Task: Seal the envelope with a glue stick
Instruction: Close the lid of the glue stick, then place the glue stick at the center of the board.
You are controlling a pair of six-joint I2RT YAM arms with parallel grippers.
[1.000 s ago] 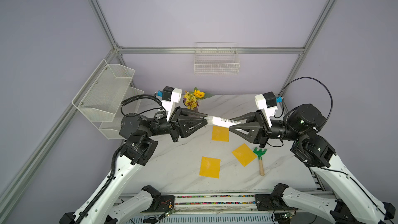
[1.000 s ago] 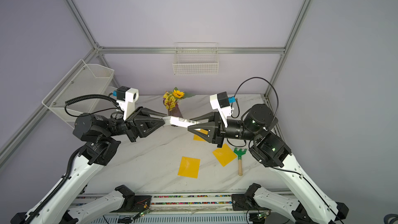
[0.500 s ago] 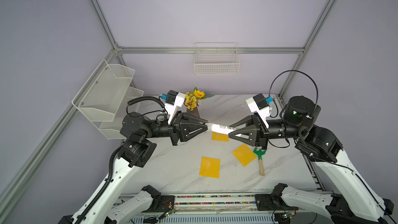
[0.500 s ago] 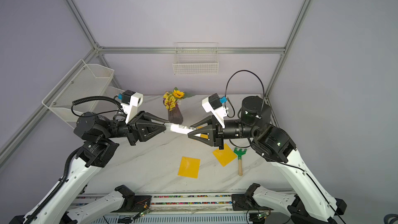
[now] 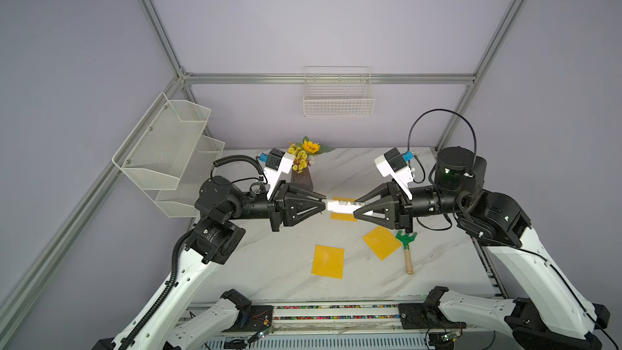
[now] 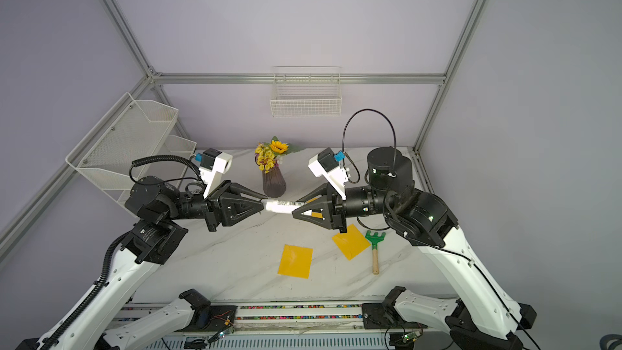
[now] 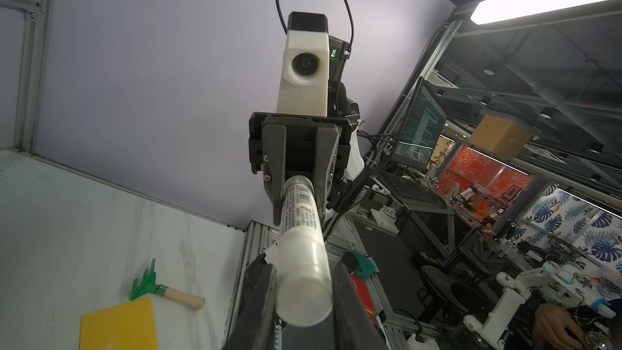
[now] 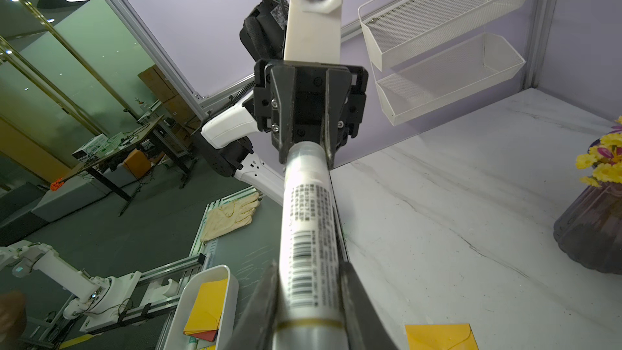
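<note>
Late in the job, by the look of it: the glue stick (image 5: 343,206) hangs level in the air between the two claws, well above the desk (image 5: 269,264), and it reads as one piece, cap on and no glue out. The left claw (image 5: 323,204) is closed on the cap end and the right claw (image 5: 360,208) is clamped narrow on the labelled body, so recapping seems the step in hand. Left to do: let go of the cap, put the stick down. Three yellow envelopes lie flat on the desk: the far envelope (image 5: 343,217) right under the stick, the right envelope (image 5: 382,242) below the right claw, and the front envelope (image 5: 328,260) nearer the front edge. None shows glue. A green rake (image 5: 406,244) lies just beside the right envelope. The desk is white marble-look. A vase (image 5: 303,178) of flowers stands behind the left claw, a mesh rack (image 5: 168,149) hangs on the wall beyond that arm, and a wire basket (image 5: 338,95) hangs on the back wall, all of it plain lilac.
</note>
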